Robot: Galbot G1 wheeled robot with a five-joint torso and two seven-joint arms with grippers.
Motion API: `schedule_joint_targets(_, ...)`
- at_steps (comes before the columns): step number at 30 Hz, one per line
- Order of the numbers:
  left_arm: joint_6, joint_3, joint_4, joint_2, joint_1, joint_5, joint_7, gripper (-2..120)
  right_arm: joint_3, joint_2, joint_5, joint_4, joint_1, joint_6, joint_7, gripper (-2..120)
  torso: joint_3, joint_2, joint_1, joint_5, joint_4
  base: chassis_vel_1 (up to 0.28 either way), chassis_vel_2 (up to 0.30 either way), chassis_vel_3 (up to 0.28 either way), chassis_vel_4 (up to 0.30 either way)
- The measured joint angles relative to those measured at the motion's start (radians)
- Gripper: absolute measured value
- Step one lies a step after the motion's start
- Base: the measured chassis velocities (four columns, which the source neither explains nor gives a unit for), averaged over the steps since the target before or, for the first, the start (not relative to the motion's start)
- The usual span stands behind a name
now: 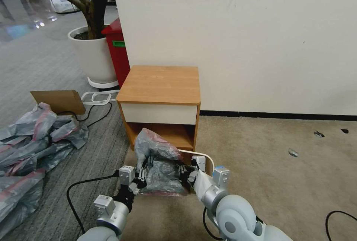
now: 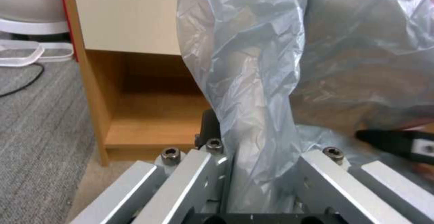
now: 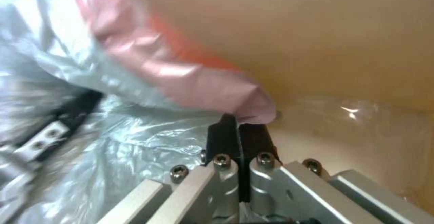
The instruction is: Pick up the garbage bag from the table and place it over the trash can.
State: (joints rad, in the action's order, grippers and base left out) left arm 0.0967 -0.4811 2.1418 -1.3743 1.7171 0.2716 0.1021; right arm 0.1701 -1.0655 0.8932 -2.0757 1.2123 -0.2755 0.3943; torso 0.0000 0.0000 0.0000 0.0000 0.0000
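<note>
The garbage bag (image 1: 158, 159), crinkled grey with a pink-red rim, is puffed up on the floor in front of the table (image 1: 160, 81) and lies over the cream trash can (image 1: 208, 158), of which a stretch of rim shows. My left gripper (image 1: 141, 174) is at the bag's left side. In the left wrist view it (image 2: 267, 125) is nearly shut, with a column of the bag (image 2: 253, 81) standing between its fingers. My right gripper (image 1: 183, 171) is at the bag's right side, inside the can (image 3: 361, 47). It (image 3: 238, 122) is shut on the pink rim (image 3: 199, 81).
A heap of similar grey-pink bags (image 1: 33, 148) covers the floor at the left, with a cardboard piece (image 1: 59, 99) behind it. A red bin (image 1: 117, 47) and a white plant pot (image 1: 93, 55) stand left of the table. A black cable (image 1: 85, 185) runs by my left arm.
</note>
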Motion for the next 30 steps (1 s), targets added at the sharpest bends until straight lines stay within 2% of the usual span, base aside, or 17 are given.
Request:
schedule_joint_targets(3, 0.000, -0.005, -0.008, 0.001, -0.006, 0.002, -0.010, 5, -0.006, 0.027, -0.018, -0.074, 0.028, 0.007, -0.011, 0, 0.000, 0.000, 0.000, 0.0000, 0.0000, 0.000, 0.000, 0.000, 0.000)
schedule_joint_targets(11, 0.002, -0.003, -0.020, -0.002, -0.010, 0.000, -0.021, 5, -0.028, 0.072, -0.034, -0.161, 0.049, -0.010, -0.027, 0, 0.000, 0.000, 0.000, 0.0000, -0.0001, 0.000, 0.000, 0.000, 0.000)
schedule_joint_targets(21, -0.005, -0.003, -0.013, 0.002, 0.000, -0.009, -0.017, 5, -0.110, 0.079, -0.045, -0.172, 0.020, -0.001, -0.045, 0, 0.000, 0.000, 0.000, 0.0001, 0.0000, 0.000, 0.000, 0.000, 0.000)
schedule_joint_targets(25, -0.087, -0.005, -0.023, 0.009, 0.006, -0.030, 0.019, 5, -0.157, 0.108, -0.036, -0.147, 0.003, 0.001, -0.045, 0, 0.000, 0.000, 0.000, 0.0001, 0.0000, 0.000, 0.000, 0.000, 0.000)
schedule_joint_targets(30, -0.142, -0.009, -0.035, 0.010, 0.010, -0.037, 0.046, 5, -0.185, 0.137, -0.036, -0.131, 0.011, 0.005, -0.044, 0, 0.000, 0.000, 0.000, 0.0001, 0.0000, 0.000, 0.000, 0.000, 0.000)
